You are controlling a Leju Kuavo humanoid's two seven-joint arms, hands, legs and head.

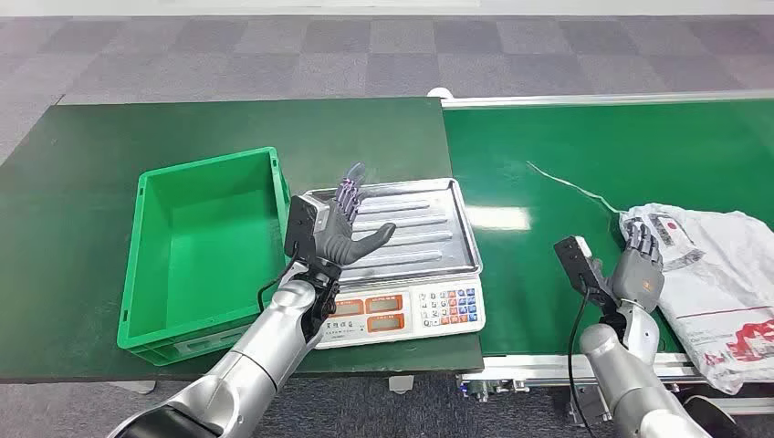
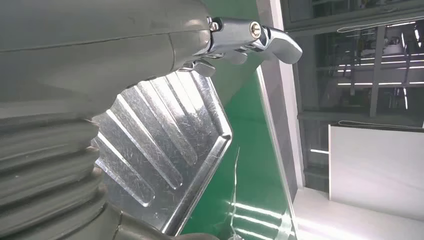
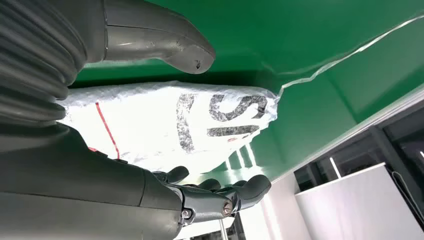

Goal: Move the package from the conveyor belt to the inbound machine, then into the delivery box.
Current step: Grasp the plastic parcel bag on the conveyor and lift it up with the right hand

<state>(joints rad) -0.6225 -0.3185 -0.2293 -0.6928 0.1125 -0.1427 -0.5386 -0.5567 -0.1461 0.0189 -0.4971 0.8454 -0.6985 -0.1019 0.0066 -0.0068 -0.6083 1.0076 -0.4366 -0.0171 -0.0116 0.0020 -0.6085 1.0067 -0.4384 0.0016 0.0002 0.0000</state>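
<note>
A: From the head view, where is the package?

B: On the green conveyor belt, just beyond the right hand. That hand's fingers are spread apart with nothing between them, their tips at the bag's near edge; I can't tell whether they touch. The bag's long side seems to run away from the fingers, toward the belt's near rail.

A: And the left hand?

B: Raised over the steel tray of the scale, fingers wide, holding nothing. The green box sits beside it on the dark bench, on the side away from the belt. The package is well apart from that hand, so the right hand is clearly the nearer one.

A: Left wrist view?

B: The ribbed tray lies just under the left hand, with a fingertip stretched out past it. Nothing is gripped.

A: Right wrist view?

B: The package lies between the thumb and the fingers of the right hand, which are wide apart and not yet closed on it. I'd judge the package still has to be gripped before it can be lifted.
</note>
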